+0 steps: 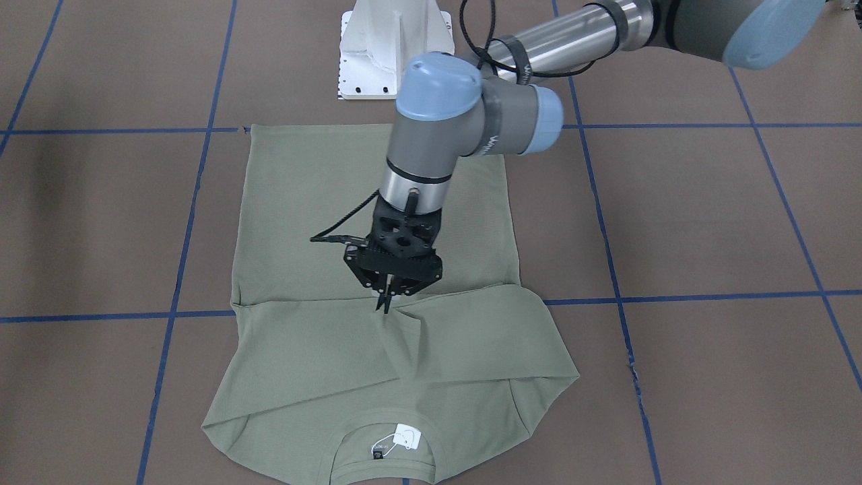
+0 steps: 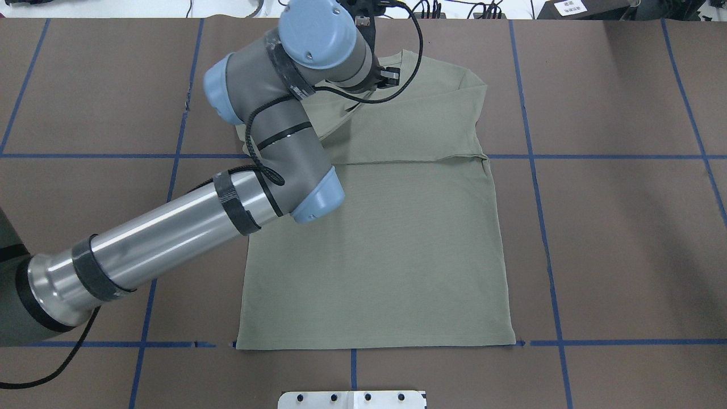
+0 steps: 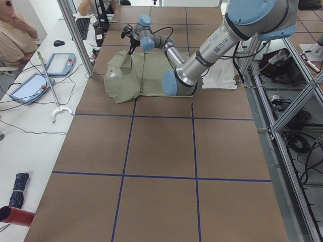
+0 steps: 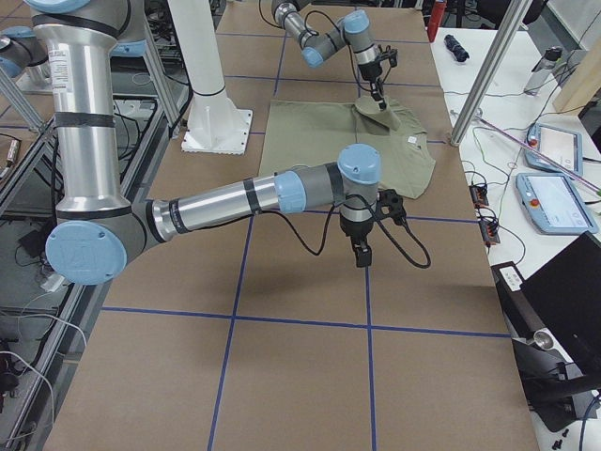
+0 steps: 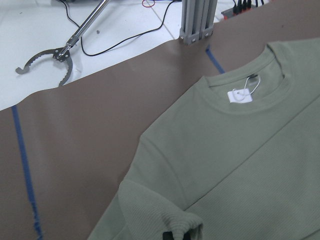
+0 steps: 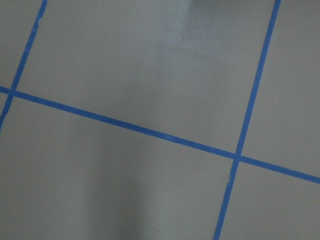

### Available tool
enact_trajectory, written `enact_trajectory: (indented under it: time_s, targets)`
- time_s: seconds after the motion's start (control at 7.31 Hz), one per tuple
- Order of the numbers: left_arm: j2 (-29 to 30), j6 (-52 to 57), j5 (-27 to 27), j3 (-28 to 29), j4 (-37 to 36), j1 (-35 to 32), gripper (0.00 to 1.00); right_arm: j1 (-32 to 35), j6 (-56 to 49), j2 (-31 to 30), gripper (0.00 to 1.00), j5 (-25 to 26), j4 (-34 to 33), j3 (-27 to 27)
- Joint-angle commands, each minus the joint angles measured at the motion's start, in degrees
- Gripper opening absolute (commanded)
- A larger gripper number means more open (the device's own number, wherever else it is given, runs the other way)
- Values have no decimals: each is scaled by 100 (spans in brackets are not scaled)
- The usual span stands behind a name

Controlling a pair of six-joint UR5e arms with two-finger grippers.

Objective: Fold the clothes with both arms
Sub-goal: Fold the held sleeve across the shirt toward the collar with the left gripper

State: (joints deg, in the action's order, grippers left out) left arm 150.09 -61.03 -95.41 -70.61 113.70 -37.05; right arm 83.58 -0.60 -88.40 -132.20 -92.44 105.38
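Observation:
The sage-green shirt (image 1: 316, 195) lies flat on the brown table, its hem toward the robot base and its collar, with the white tag (image 1: 407, 437), at the far edge. Its sleeves are folded in across the chest. My left gripper (image 1: 385, 306) points down over the chest, shut on a sleeve cuff (image 5: 170, 220) that it holds pinched up from the cloth. The shirt (image 2: 397, 244) shows in the overhead view, where the left wrist covers the gripper. My right gripper (image 4: 362, 254) hangs over bare table beside the shirt; I cannot tell whether it is open or shut.
The white pedestal base (image 1: 390, 47) stands just behind the hem. Blue tape lines (image 6: 150, 132) grid the brown table. Beyond the collar edge are a metal post (image 5: 197, 20), a grabber tool (image 5: 50, 55), cables and tablets (image 3: 60, 63), with a person (image 3: 15, 30) seated there.

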Motion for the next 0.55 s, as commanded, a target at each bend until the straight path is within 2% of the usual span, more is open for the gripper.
enact_trajectory:
  time_s: [0.0, 0.14, 0.41]
  targets:
    - [152, -137, 583, 581, 903, 661, 0, 9, 7, -46, 100, 2, 7, 9]
    - [256, -111, 716, 827, 1282, 934, 0, 9, 7, -72, 100, 10, 16, 9]
    - [564, -102, 805, 1153, 1427, 1155, 0, 9, 16, -89, 100, 10, 33, 9]
